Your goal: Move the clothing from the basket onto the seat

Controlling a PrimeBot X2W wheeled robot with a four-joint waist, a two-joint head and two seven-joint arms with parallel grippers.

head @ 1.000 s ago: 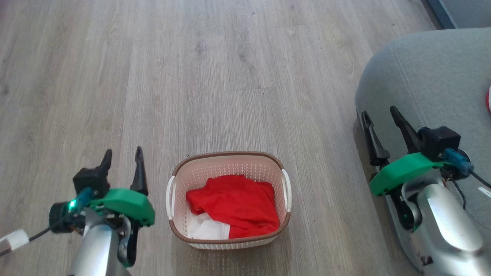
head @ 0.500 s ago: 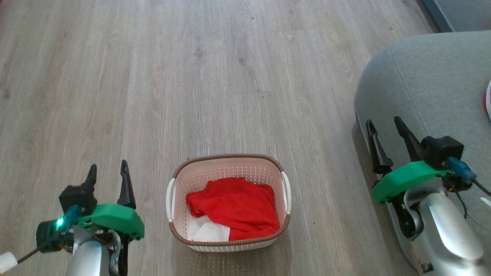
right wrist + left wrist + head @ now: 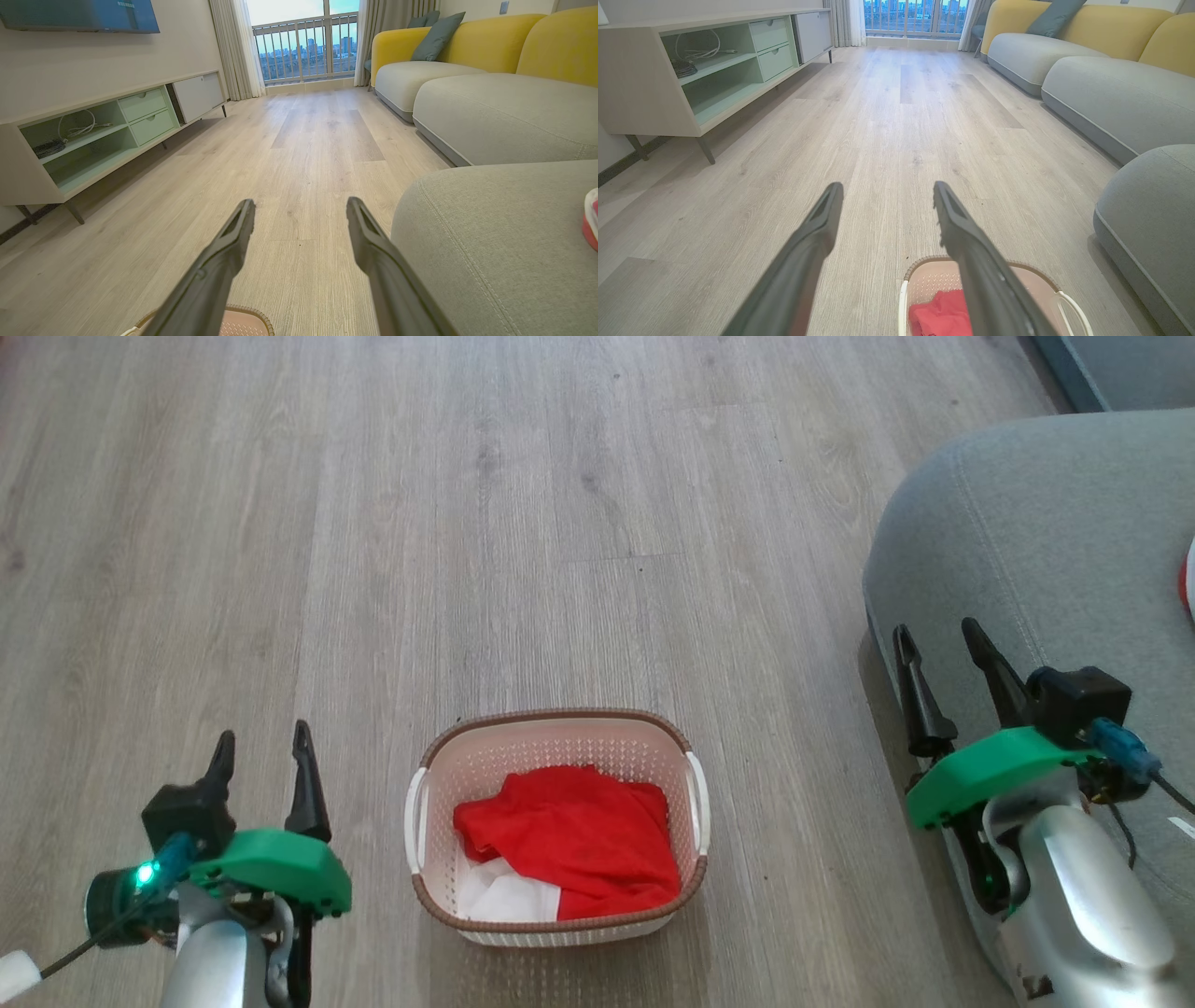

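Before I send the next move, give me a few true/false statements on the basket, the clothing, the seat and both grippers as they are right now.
1. The basket stands on the wooden floor between the two grippers. True.
2. The left gripper is shut on a garment. False: it is open and empty, left of the basket.
3. A red garment lies inside the basket. True; white fabric shows beside it.
4. The right gripper hangs above the basket. False: it is open, at the edge of the seat.
5. The seat is bare. False: a red-and-white item shows on it at the head view's right edge.
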